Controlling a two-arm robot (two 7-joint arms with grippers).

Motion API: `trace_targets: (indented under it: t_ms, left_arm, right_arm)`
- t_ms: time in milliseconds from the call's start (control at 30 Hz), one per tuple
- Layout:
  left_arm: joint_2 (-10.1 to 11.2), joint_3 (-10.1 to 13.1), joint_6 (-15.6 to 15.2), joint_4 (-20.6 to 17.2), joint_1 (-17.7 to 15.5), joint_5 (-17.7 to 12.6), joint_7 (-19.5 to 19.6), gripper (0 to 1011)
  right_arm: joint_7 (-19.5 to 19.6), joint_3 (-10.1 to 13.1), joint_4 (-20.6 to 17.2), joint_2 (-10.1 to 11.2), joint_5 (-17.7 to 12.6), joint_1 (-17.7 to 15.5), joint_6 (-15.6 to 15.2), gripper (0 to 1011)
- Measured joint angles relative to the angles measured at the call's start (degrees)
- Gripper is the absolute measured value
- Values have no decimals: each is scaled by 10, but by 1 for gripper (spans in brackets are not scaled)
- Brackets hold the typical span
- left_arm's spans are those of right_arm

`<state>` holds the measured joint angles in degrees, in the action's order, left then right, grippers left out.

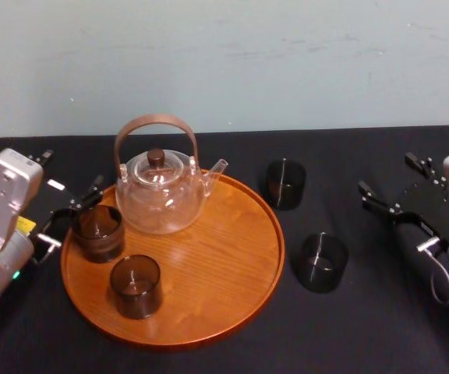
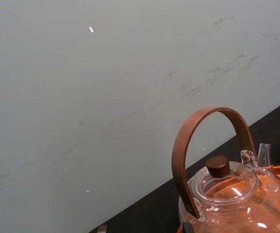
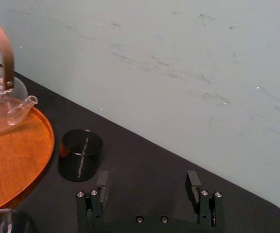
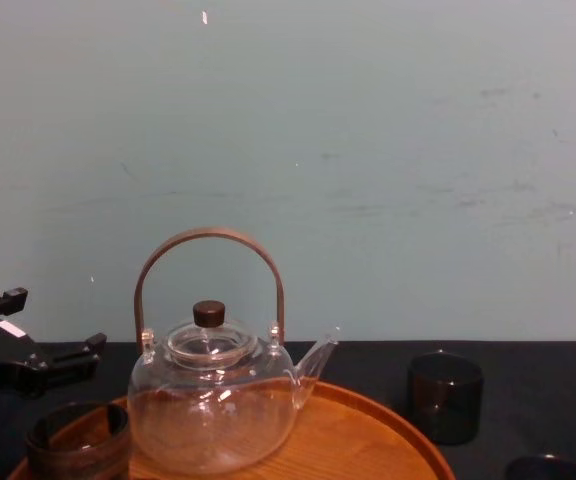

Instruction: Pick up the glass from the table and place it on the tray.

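Observation:
Two dark smoky glasses stand on the black table right of the tray point(image 1: 232, 312): one farther back point(image 1: 286, 183) point(image 4: 445, 397) point(image 3: 81, 153), one nearer point(image 1: 323, 262). My right gripper point(image 1: 384, 173) point(image 3: 147, 182) hovers open and empty at the right. It points toward the far glass and stands well short of it. On the tray a dark cup point(image 1: 97, 232) point(image 4: 78, 440) stands at the left edge and another dark glass point(image 1: 136, 286) at the front. My left gripper point(image 1: 76, 218) point(image 4: 43, 345) is at the tray's left edge, fingers spread beside that cup.
A clear glass teapot point(image 1: 160, 191) point(image 2: 237, 194) point(image 4: 213, 405) with an arched brown handle stands at the back of the tray. A pale wall rises behind the table. Bare black cloth lies between the two table glasses and the right gripper.

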<state>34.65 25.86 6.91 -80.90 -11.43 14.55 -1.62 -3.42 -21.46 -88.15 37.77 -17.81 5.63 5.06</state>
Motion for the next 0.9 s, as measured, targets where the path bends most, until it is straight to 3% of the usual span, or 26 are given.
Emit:
trace_targets:
  t_ms: [533, 900]
  left_arm:
    - [0, 0, 0, 0, 0, 0, 0, 1001]
    - [0, 0, 0, 0, 0, 0, 0, 1001]
  right_arm:
    - [-44, 68, -114, 52, -72, -117, -58, 1002]
    - [-68, 96, -154, 68, -88, -163, -85, 1002]
